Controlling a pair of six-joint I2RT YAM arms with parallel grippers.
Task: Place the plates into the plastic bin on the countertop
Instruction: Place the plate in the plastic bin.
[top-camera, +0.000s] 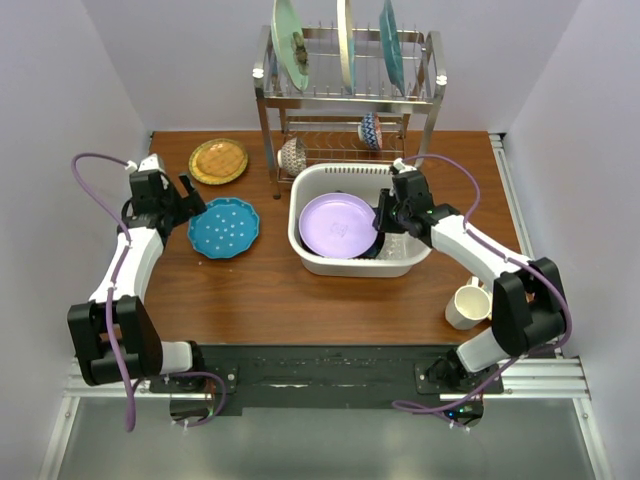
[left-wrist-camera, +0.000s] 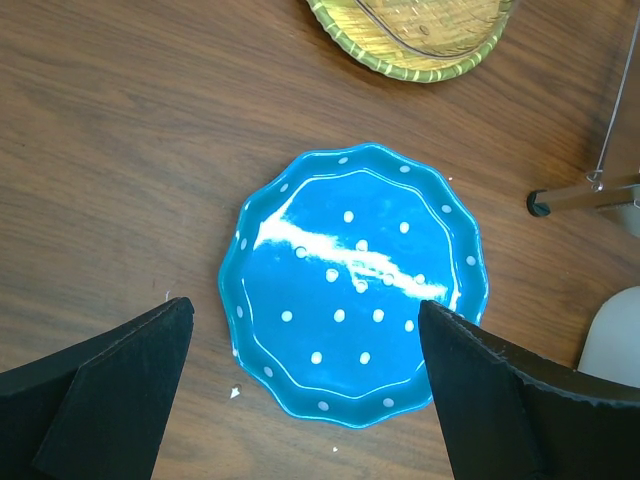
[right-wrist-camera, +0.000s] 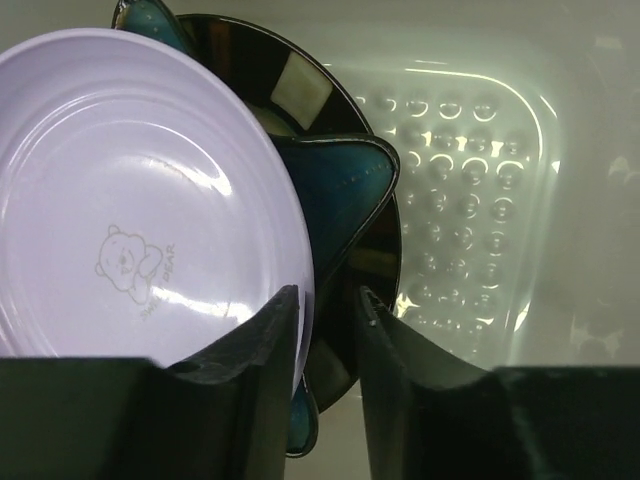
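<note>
— In the white plastic bin, what's the right arm doing?
— Its jaws stand narrowly parted at the rim of the round lavender plate. That plate lies on a dark glossy plate and a blue star-shaped one. I'd call it the release; lifting clear comes next.
— Three in, then?
— Three. Two lie out on the wood-grain counter: the blue white-dotted plate, under the left jaws spread wide, and the amber patterned plate. The left must descend and pinch a rim.
</note>
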